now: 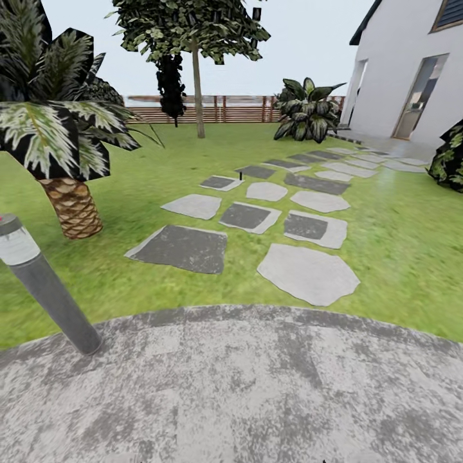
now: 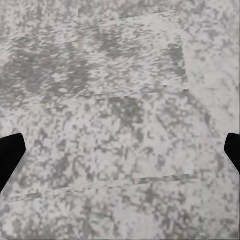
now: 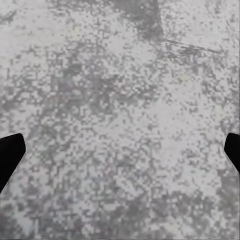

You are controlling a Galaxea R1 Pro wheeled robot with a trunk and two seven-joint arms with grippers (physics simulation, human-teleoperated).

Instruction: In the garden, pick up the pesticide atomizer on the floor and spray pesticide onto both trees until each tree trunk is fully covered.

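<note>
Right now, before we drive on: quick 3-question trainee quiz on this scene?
1. True or false: in the head view the palm stands left of the stones.
2. What runs behind the bare trunk? A) fence B) pool C) car
3. In each wrist view, what lies between the jaws?

Key
1. True.
2. A.
3. Mottled grey paving. Both sets of jaws stand wide apart and hold nothing.
</note>
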